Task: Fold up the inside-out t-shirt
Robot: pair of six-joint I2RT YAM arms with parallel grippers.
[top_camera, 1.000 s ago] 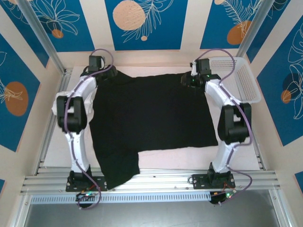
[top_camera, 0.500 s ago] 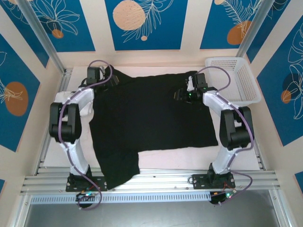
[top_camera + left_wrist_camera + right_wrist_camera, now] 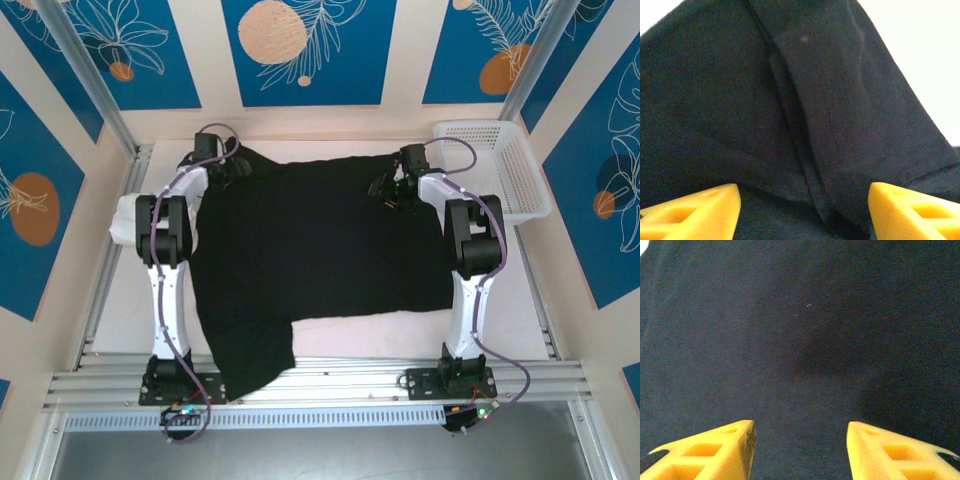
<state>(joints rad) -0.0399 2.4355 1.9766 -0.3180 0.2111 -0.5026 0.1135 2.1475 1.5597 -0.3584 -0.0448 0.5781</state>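
Evenly, both arms reach far over the t-shirt [image 3: 320, 240], left end effector [image 3: 233, 168] and right end effector [image 3: 386, 190] spread.

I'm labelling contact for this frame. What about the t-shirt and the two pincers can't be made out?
Left wrist view: the left pincer's fingers are cut off by the bottom edge.
Right wrist view: the right pincer faces featureless t-shirt cloth; which part is unclear.
Top view: the left arm hides part of the t-shirt's left edge; both pincers are too small against black cloth to judge contact.
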